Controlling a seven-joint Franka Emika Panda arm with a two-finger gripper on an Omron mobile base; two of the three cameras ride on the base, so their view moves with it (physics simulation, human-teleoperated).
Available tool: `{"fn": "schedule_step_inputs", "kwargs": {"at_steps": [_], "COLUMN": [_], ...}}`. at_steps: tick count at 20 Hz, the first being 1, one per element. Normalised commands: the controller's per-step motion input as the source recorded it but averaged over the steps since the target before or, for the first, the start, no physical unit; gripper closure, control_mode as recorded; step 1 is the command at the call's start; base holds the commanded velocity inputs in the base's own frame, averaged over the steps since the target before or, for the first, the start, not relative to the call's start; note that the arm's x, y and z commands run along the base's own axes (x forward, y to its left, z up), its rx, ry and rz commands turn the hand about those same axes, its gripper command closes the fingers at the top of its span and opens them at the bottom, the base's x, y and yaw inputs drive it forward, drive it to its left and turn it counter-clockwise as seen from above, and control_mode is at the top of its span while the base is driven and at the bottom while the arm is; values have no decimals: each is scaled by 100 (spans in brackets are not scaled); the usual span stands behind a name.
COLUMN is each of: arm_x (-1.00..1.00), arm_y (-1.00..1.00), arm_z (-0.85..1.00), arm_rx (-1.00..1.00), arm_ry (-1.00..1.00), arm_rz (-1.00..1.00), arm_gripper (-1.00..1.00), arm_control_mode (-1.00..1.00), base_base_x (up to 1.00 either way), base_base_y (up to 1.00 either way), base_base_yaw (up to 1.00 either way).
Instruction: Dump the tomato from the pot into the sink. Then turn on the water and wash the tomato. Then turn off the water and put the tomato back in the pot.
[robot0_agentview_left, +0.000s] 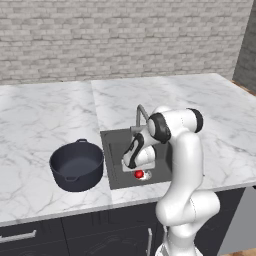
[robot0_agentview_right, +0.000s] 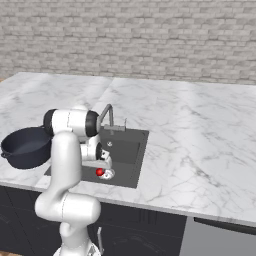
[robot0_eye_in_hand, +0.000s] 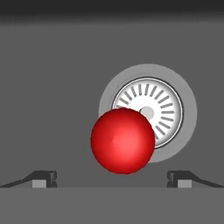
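the gripper (robot0_eye_in_hand: 112, 178) hangs spread wide, nothing between its dark tips, which are cut off low in the hand view. just ahead of it the tomato (robot0_eye_in_hand: 123, 141) lies in the sink (robot0_eye_in_hand: 48, 109), a smooth glossy red ball overlapping the slotted round silver drain (robot0_eye_in_hand: 153, 105); its stem is not visible. off to the hand's left the squat dark pot (robot0_agentview_left: 76, 165) stands on the veined white marble counter (robot0_agentview_left: 40, 120).

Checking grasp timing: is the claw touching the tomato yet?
Apart. In the hand view the open claw has both fingertips clear of the tomato, grey sink floor showing between.
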Motion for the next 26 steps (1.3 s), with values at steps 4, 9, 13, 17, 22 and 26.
{"fn": "schedule_step_inputs", "kwargs": {"at_steps": [4,9,13,17,22,26], "arm_x": [8,10,0,0,0,0], "arm_y": [0,0,-4,-5,0,0], "arm_z": [-18,-13,-13,-18,-18,-10], "arm_rx": [-4,-2,-1,-2,-2,-1], "arm_ry": [0,0,0,0,0,0], "arm_rz": [0,0,0,0,0,0], "arm_gripper": [-100,-100,-100,-100,-100,100], "arm_control_mode": [-100,-100,-100,-100,-100,-100], "base_base_x": [0,0,0,0,0,0], "base_base_y": [0,0,0,0,0,0], "base_base_yaw": [0,0,0,0,0,0]}}
